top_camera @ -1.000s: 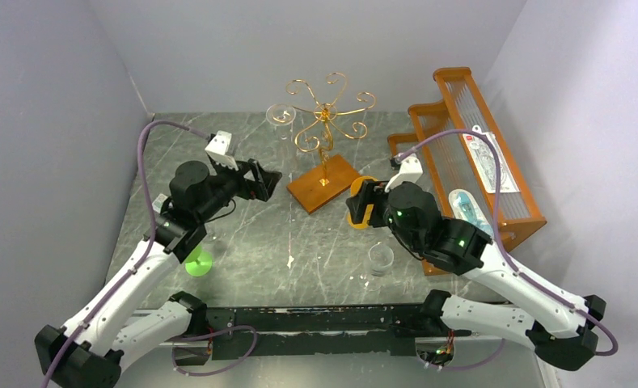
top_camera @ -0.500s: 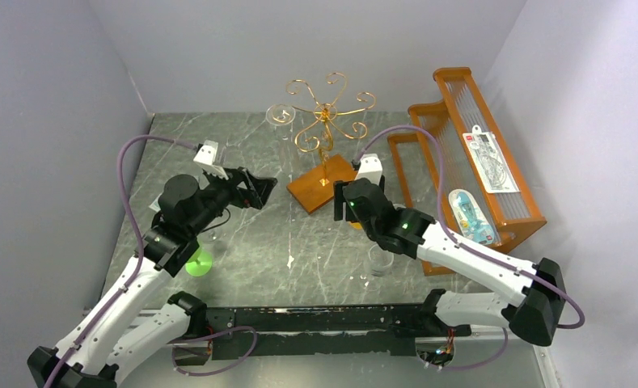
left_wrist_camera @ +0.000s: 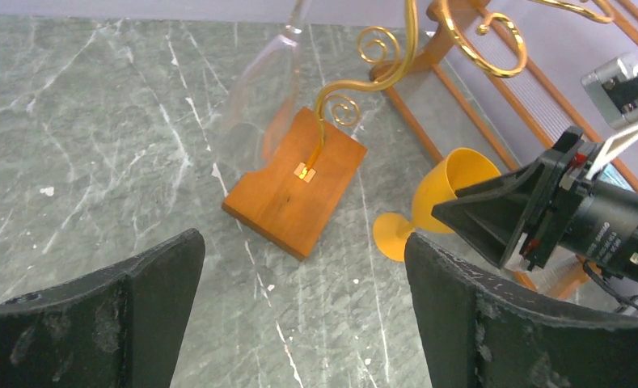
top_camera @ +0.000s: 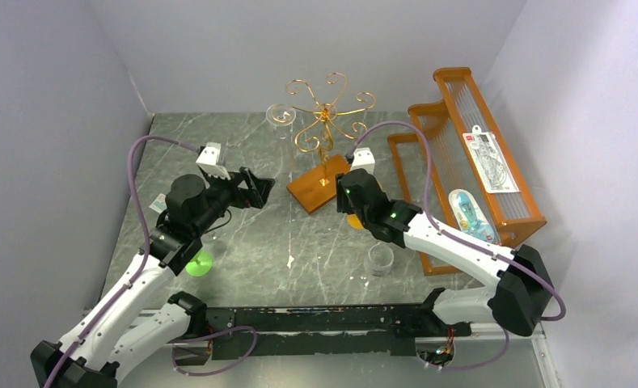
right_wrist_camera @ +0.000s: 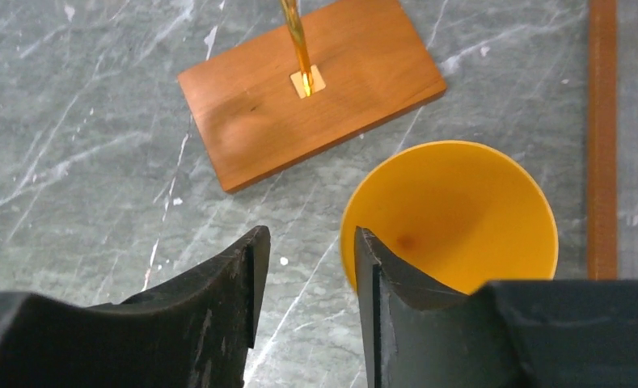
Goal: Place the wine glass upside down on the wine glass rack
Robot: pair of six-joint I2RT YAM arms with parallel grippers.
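Observation:
The wine glass rack [top_camera: 328, 103] is gold wire on a brown wooden base [top_camera: 323, 184]; it also shows in the left wrist view [left_wrist_camera: 295, 190] and the right wrist view [right_wrist_camera: 311, 89]. A clear wine glass [top_camera: 280, 115] hangs upside down on its left arm. A yellow wine glass [right_wrist_camera: 461, 210] stands upright right of the base. My right gripper [right_wrist_camera: 307, 238] is open above it, with the rim's left edge between the jaws, close to the right finger [right_wrist_camera: 392, 291]. My left gripper [left_wrist_camera: 303, 242] is open and empty, left of the base, above the table.
An orange wooden slatted shelf [top_camera: 469, 153] with packaged items stands at the right. A clear glass [top_camera: 379, 259] stands in front of the right arm. A green glass [top_camera: 199, 263] stands under the left arm. Grey walls close in on three sides.
My right arm has reached forward and left, and its gripper has come down over the yellow wine glass. My left gripper has shifted only slightly and stays open.

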